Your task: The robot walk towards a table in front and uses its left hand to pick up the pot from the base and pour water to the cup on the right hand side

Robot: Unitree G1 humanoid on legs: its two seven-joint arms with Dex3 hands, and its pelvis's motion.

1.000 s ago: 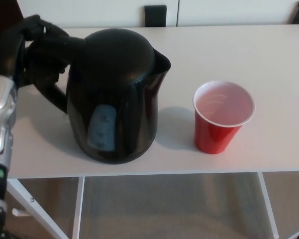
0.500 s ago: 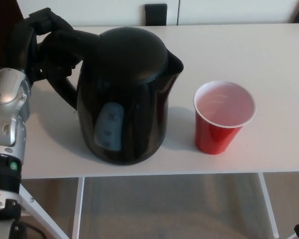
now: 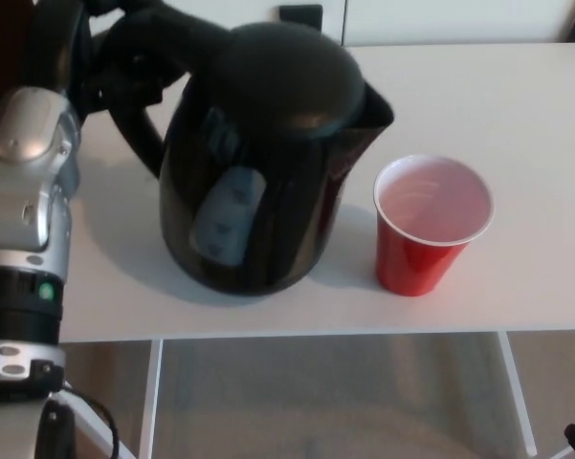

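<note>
Left hand (image 3: 86, 57), closed around the handle of the black electric kettle (image 3: 268, 163), has carried it nearer the red cup (image 3: 431, 225) at three o'clock; pouring appears imminent.

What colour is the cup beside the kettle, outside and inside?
The cup is red outside with a white interior and rim, shown best in the head view.

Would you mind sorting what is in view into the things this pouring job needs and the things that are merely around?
Needed for the job:
black kettle
red cup
left hand, on the kettle's handle
white table

Merely around:
dark object beyond the table's far edge
</note>
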